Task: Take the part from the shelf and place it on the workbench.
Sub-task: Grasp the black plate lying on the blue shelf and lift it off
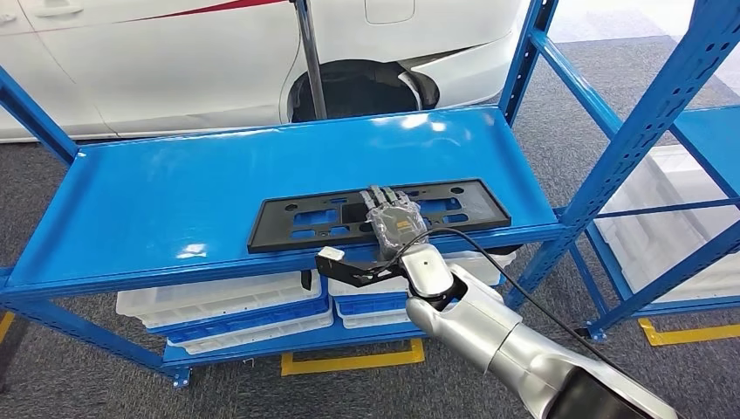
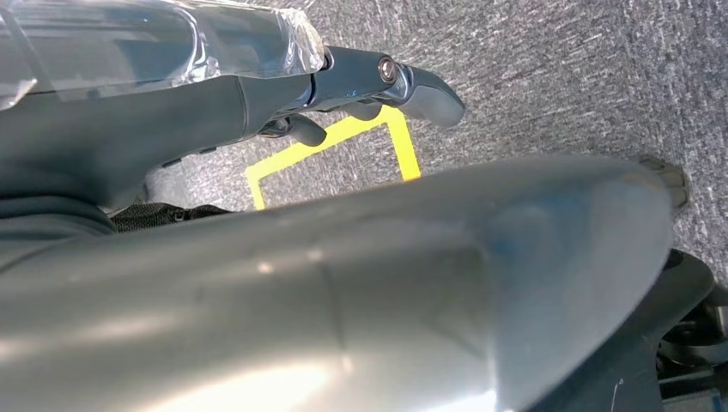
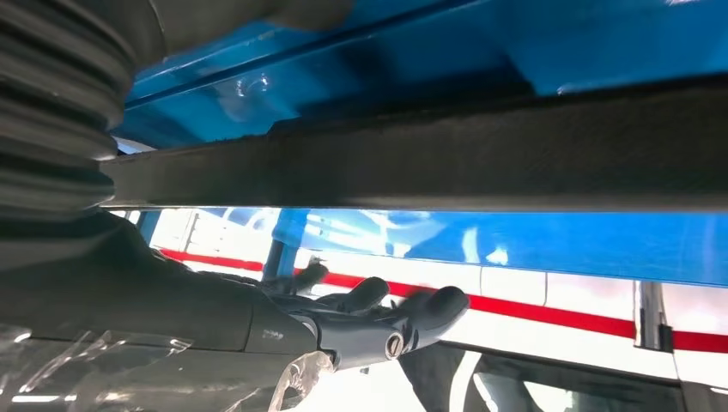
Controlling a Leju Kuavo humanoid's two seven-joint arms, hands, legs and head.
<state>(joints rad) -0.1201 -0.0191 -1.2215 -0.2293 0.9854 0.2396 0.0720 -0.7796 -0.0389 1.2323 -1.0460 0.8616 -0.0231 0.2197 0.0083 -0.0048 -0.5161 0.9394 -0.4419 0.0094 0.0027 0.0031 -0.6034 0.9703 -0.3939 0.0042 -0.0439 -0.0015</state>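
Note:
The part [image 1: 297, 223] is a flat black rectangular frame with cut-outs, lying near the front edge of the blue shelf [image 1: 174, 192]. My right hand [image 1: 397, 218], wrapped in clear film, reaches over the part's front edge right of its middle, with the fingers laid out flat above it. In the right wrist view the part's edge [image 3: 429, 163] is a dark band close by, and a gap shows between it and my straight fingers [image 3: 369, 322]. My left hand [image 2: 343, 81] hangs over grey carpet and holds nothing.
White trays [image 1: 227, 310] are stacked on the lower shelf. A white car [image 1: 174, 52] stands behind the rack. A second blue rack [image 1: 646, 113] with white bins [image 1: 672, 218] stands to the right. Yellow floor marks [image 1: 349, 360] lie in front.

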